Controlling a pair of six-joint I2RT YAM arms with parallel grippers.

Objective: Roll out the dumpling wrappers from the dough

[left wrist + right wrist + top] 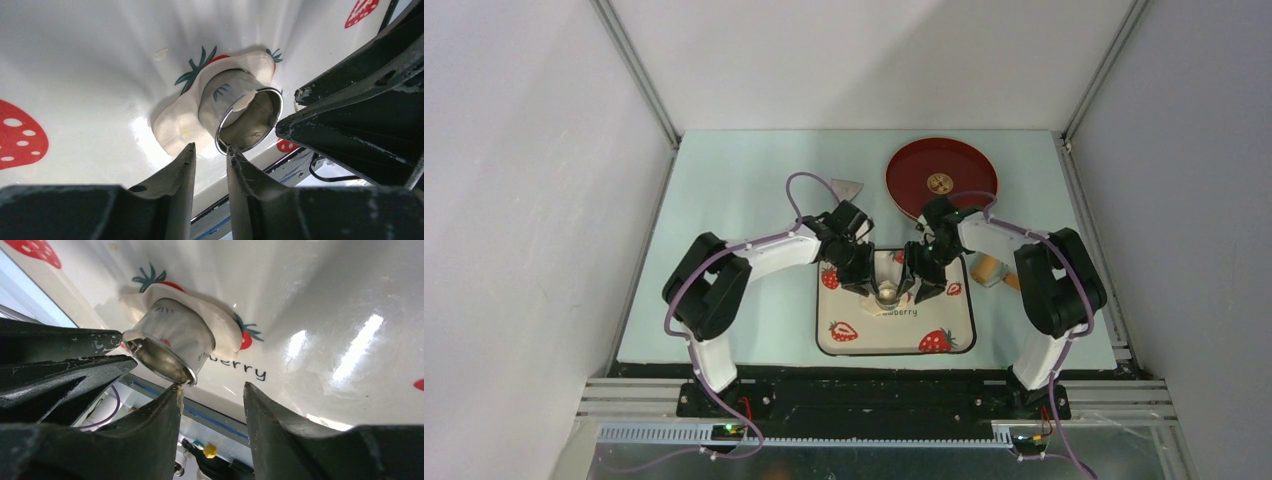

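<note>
Cutter (886, 293) stands on the tray (894, 346) at the middle of the table (744, 200) in the overhead view. The left end effector (867, 283) flanks it at nine o'clock and the right end effector (923, 283) at three, a pairing that looks meant to steady the ring from both sides. At one o'clock from the tray sits a red plate (914, 165) with a gold emblem at its centre. It is apparently the collecting spot for finished rounds, close to the right arm.

From the left wrist, the cutter is seen pressed into the dough (172, 125), which bulges out around its base. A small scrap clings to the steel rim. The left end effector's jaws are parted by a narrow gap with nothing between them, their tips just short of the rim at six o'clock.

From the right wrist, the right end effector's jaws are spread wider and are likewise empty. One fingertip is touching or just beside the rim; which of the two cannot be told. The dough wraps the cutter's far side, over the strawberry print.

Neither side grips the ring, so the stamping step looks done. Whether the round is cut clean through cannot be told, since the cutter hides it. Lifting the ring without dragging the soft dough appears to be the next concern.
</note>
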